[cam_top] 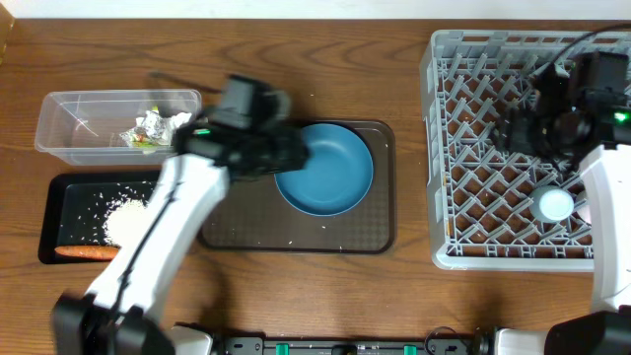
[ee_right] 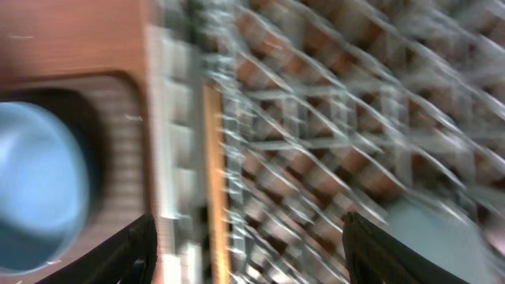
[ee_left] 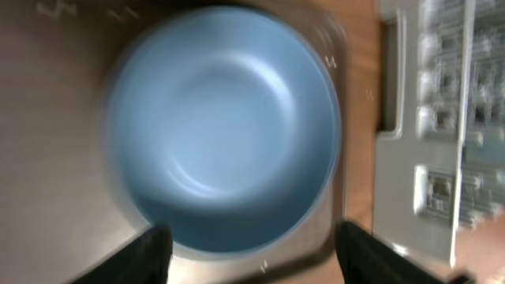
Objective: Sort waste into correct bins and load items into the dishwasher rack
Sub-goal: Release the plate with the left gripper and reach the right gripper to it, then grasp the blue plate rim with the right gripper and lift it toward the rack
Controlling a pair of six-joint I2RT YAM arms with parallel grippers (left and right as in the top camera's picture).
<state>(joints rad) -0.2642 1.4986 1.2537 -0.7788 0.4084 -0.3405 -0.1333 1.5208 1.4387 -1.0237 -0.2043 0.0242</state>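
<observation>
Loading step: left gripper [ee_left: 252, 256], jaws wide and empty, at pale blue bowl [ee_left: 221, 126], moving away likely next; right gripper [ee_right: 245, 252], jaws likewise wide, above dishwasher rack [cam_top: 493, 237].

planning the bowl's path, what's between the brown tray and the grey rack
Only a bare strip of wooden table separates the brown tray from the rack, seen overhead.

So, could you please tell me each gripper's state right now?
Left gripper: open, empty, over the blue bowl.
Right gripper: open, empty, over the rack.
</observation>
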